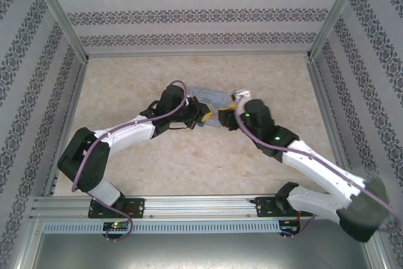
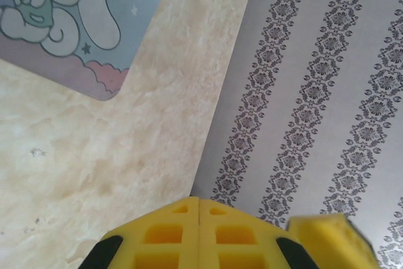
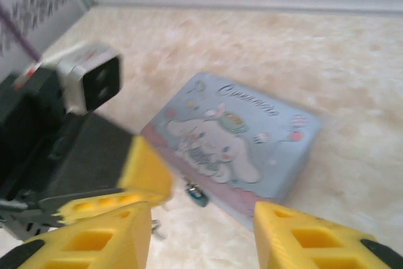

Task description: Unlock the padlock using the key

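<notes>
The padlock [image 3: 199,196], tiny and teal with a thin shackle, lies on the table against the near edge of the cartoon tin [image 3: 239,143]. My right gripper [image 3: 201,244] is open high above the table, and the padlock sits beyond the gap between its fingers. My left gripper [image 2: 199,201] is shut, its yellow fingers pressed flat together, with only a dark speck at their tip. The two grippers face each other with a small gap between their tips in the top view, left gripper [image 1: 206,118] and right gripper [image 1: 225,120]. A small blurred greyish thing [image 3: 156,226] below the left fingertip may be the key; I cannot tell if it is held.
The pale-blue tin [image 1: 211,99] lies flat on the marbled table [image 1: 189,162], well below both grippers. Patterned walls [image 1: 201,11] close the table in at the back and both sides. One yellow fingertip [image 2: 327,237] of the right gripper shows beside the left fingers.
</notes>
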Robot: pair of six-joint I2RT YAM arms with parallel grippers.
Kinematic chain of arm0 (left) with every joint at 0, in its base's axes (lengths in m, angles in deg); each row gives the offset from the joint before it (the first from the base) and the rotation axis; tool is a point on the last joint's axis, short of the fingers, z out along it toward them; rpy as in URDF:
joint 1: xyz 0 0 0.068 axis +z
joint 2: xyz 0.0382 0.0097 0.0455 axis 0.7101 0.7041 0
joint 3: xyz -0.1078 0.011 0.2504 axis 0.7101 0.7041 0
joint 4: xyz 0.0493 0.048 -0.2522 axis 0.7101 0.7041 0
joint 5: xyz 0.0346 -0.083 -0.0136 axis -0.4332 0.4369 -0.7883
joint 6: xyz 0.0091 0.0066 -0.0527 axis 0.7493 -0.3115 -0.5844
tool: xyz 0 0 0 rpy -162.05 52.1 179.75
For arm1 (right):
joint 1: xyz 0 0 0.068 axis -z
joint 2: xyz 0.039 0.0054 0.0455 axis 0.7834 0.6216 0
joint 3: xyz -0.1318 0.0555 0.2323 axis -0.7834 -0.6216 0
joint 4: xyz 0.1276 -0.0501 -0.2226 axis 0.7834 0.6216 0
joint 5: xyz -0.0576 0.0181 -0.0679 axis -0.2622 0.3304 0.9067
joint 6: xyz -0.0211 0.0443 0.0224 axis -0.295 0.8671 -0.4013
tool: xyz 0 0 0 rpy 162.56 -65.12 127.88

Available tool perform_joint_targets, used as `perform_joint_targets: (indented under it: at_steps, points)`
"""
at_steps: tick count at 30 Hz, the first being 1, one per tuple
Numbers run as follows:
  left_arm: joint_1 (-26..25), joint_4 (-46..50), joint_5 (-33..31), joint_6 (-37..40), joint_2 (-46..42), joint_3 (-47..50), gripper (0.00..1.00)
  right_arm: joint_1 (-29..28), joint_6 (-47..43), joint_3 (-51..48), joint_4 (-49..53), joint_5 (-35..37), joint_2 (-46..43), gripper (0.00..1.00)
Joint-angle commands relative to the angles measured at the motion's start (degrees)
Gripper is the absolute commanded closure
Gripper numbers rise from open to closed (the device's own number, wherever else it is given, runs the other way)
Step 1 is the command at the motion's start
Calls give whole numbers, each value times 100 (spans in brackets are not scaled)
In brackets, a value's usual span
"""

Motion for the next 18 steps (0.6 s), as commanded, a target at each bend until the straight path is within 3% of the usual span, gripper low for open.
perform_joint_targets:
  at_steps: [1, 4, 8, 18]
  points:
    - [66, -843, -139, 830, 4, 75, 100, 731, 1309, -417, -193, -1208, -583, 50]
    - [66, -1357, -184, 1481, -21, 149, 100, 1292, 2195, -666, -471, -1999, -684, 46]
    - [80, -2389, -257, 2203, -62, 386, 100, 1512, 3347, -996, -1385, -2605, -460, 46]
    - [83, -4546, -590, 2029, 247, 833, 100, 1313, 4709, -948, -3025, -2982, 313, 47]
